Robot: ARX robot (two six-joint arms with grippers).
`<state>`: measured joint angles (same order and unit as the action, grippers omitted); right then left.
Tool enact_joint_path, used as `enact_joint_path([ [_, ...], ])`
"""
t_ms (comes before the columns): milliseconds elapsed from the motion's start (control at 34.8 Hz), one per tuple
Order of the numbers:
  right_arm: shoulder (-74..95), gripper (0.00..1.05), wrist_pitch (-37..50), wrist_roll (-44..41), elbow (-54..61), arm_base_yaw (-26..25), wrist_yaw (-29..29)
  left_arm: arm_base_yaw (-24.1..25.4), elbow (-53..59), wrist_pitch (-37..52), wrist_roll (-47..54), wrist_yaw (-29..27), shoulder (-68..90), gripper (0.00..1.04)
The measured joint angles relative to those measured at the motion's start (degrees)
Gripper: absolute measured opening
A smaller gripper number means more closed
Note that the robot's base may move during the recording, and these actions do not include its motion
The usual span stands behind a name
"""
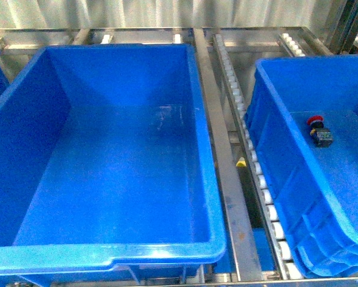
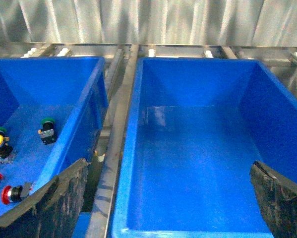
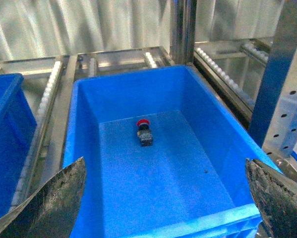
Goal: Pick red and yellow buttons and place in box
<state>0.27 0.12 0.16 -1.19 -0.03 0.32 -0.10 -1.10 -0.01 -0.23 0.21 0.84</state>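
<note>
The red button (image 3: 144, 130) (light, rigid, slick dome) likely wants pinching across its black body; left gripper (image 2: 169, 163) and right gripper (image 3: 165, 166) jaws are spread wide.

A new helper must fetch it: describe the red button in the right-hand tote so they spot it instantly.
Start at the big empty blue tote in the middle, then move to the blue tote on its right. On that floor lies the red button: red domed cap, dark body, the only thing seen there.

A steel roller rack (image 1: 225, 156) bears the box (image 1: 107, 255) beside another blue tote (image 1: 273, 149).
</note>
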Motion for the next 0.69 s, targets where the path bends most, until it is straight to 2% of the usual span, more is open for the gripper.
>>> enact_joint_path([
  [690, -0.02, 0.98, -0.13, 0.00, 0.00, 0.00, -0.24, 0.00, 0.00, 0.00, 0.00, -0.15, 0.00, 0.97],
])
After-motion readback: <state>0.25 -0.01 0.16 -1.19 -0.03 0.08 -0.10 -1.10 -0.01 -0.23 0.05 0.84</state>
